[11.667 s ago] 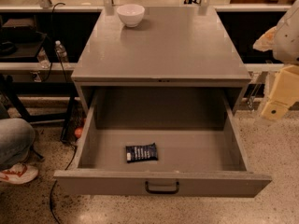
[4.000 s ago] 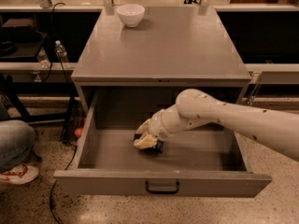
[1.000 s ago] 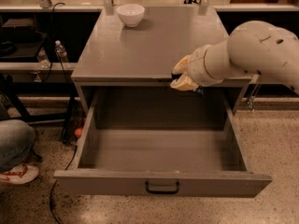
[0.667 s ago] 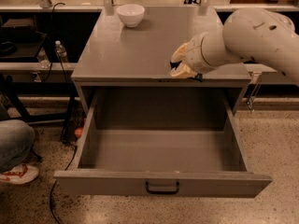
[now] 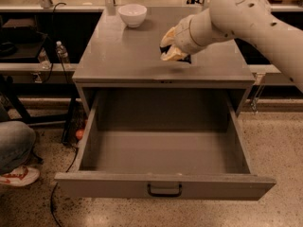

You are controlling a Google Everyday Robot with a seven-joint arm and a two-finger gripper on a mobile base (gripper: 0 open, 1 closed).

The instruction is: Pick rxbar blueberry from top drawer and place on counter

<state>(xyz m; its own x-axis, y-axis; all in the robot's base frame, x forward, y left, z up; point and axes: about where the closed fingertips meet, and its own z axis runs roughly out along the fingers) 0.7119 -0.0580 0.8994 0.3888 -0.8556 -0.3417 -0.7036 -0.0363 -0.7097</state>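
Note:
My gripper (image 5: 169,45) is over the right middle of the grey counter (image 5: 118,56), shut on the rxbar blueberry (image 5: 183,59). Only a dark edge of the bar shows between and behind the tan fingers (image 5: 171,56). The bar is held just above the counter top. The top drawer (image 5: 163,186) stands pulled fully out below, with its dark handle at the front centre, and its floor holds nothing.
A white bowl (image 5: 132,14) stands at the back left of the counter. A person's knee and shoe (image 5: 16,174) are at the lower left. A plastic bottle (image 5: 60,52) stands on a shelf to the left. Dark benches run behind.
The gripper went down into the drawer, took hold of the bar, lifted it out and has moved up and back over the counter. The drawer is now empty.

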